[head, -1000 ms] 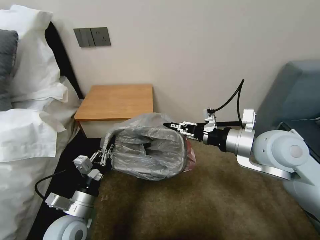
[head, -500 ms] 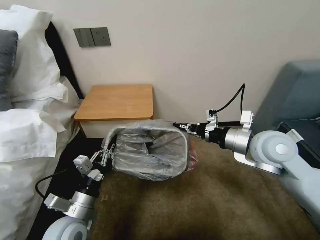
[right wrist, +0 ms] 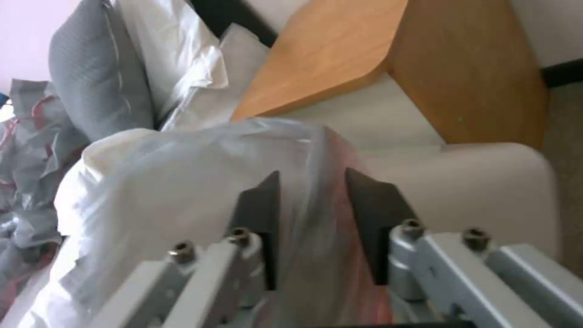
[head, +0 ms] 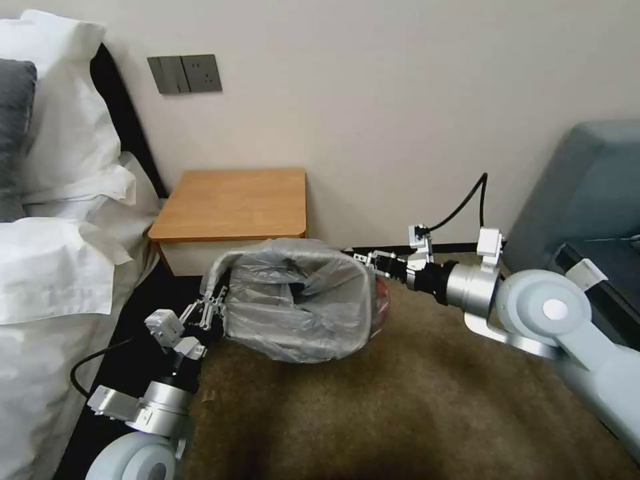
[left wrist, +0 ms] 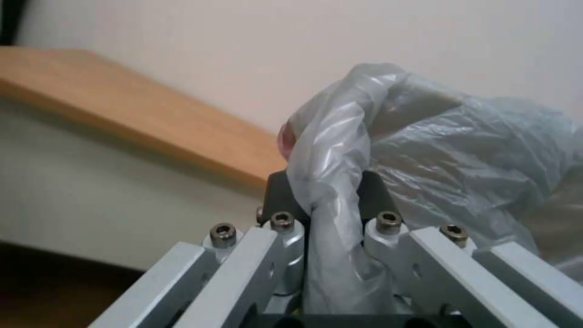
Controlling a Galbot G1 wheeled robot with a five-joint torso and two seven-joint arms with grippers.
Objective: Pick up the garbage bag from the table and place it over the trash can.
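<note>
Garbage bag [head: 300, 303] plastic hangs stretched open between the two grippers, in front of the table [head: 233, 203] and low over the carpet [head: 400, 407]. Its mouth faces up toward the head camera, with crinkled grey film sagging inside. The bag's left edge sits at about nine o'clock of the opening, and there the left gripper [head: 212, 301] reaches up from seven o'clock of the head view, its fingers pinched on a gathered fold of the film. In the left wrist view that fold [left wrist: 331, 182] runs straight down between the dark finger pads [left wrist: 376, 196], which press it from both sides; a trace of pinkish-red rim shows just above them.

At three o'clock of the opening the right gripper [head: 368, 257] comes in level from the right side, touching the bag's right rim, where a red-tinted bunch of plastic shows just below it. In the right wrist view its pads [right wrist: 373, 205] stand a little apart with a band of film and pink rim [right wrist: 316, 191] passing between them; they bracket the plastic, not gripping it.

A cream-beige curved surface, the trash can [right wrist: 480, 182], lies just beyond the right gripper's fingers in the right wrist view, below the table's edge. The table stands at twelve o'clock of the bag, its top bare, with the bed [head: 53, 267] at its nine o'clock.
</note>
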